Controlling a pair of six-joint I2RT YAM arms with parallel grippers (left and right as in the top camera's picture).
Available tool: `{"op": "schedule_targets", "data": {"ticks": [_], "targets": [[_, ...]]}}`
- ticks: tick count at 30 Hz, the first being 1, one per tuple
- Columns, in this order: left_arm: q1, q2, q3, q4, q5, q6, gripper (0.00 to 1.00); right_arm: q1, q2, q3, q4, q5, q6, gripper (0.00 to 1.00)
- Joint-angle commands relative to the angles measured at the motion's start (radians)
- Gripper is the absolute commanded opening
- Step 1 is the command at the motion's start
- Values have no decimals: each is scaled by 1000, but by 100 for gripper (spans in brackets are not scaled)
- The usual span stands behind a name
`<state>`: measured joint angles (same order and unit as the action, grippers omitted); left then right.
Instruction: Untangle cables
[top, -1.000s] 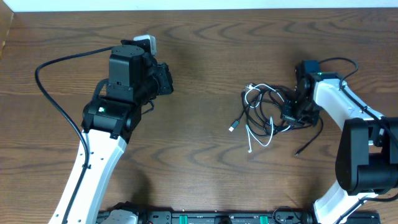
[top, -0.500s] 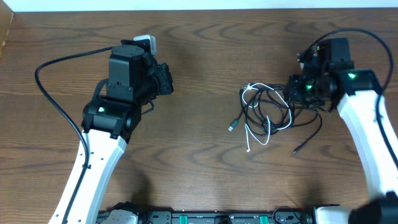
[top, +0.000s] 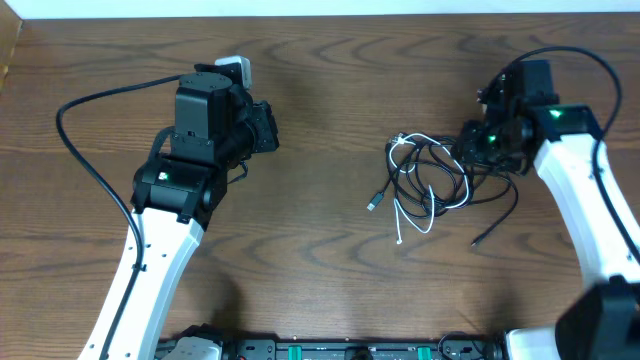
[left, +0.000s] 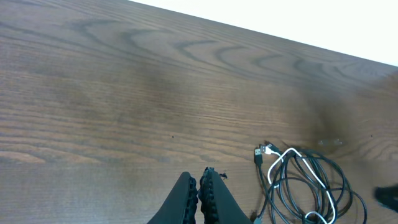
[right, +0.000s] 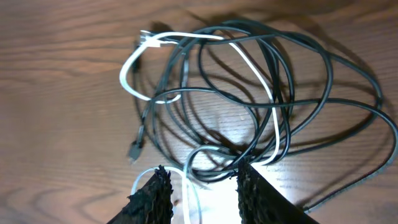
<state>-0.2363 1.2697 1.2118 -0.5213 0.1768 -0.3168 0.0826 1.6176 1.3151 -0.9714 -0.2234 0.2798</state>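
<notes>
The cables (top: 432, 178) lie in one tangled heap on the table, right of centre: black loops (right: 323, 62) with a white cord (right: 127, 71) woven through them. A grey plug (top: 374, 203) sticks out at the heap's left. My right gripper (top: 472, 148) hovers at the heap's right edge. It is open in the right wrist view (right: 204, 176), with a white loop and black strands lying between its fingertips (right: 160, 180). My left gripper (top: 270, 128) is shut on nothing (left: 200, 177), far to the left. The heap (left: 301, 183) shows at the lower right of its wrist view.
A thick black cord (top: 95, 160) curves off the left arm over the table's left side. The far table edge (top: 330, 14) meets a white wall. A loose black cable end (top: 482, 240) trails toward the right arm's base.
My right gripper has lifted from the heap's lower right to its upper right edge and has opened. The heap has shifted slightly. The left arm has not moved.
</notes>
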Motion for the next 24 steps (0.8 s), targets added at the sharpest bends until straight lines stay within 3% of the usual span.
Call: {"op": "schedule_targets", "data": {"ticks": [1, 3, 10, 17, 24], "targets": [[5, 4, 16, -2, -6, 6, 8, 3, 71, 11, 6, 23, 53, 34], [5, 4, 16, -2, -6, 6, 8, 3, 114, 11, 8, 29, 130, 30], [5, 4, 16, -2, -6, 6, 8, 5, 266, 11, 100, 27, 307, 36], [5, 4, 16, -2, -6, 6, 8, 6, 340, 11, 248, 10, 206, 38], [5, 4, 16, -2, -6, 6, 8, 11, 369, 11, 285, 3, 193, 38]]}}
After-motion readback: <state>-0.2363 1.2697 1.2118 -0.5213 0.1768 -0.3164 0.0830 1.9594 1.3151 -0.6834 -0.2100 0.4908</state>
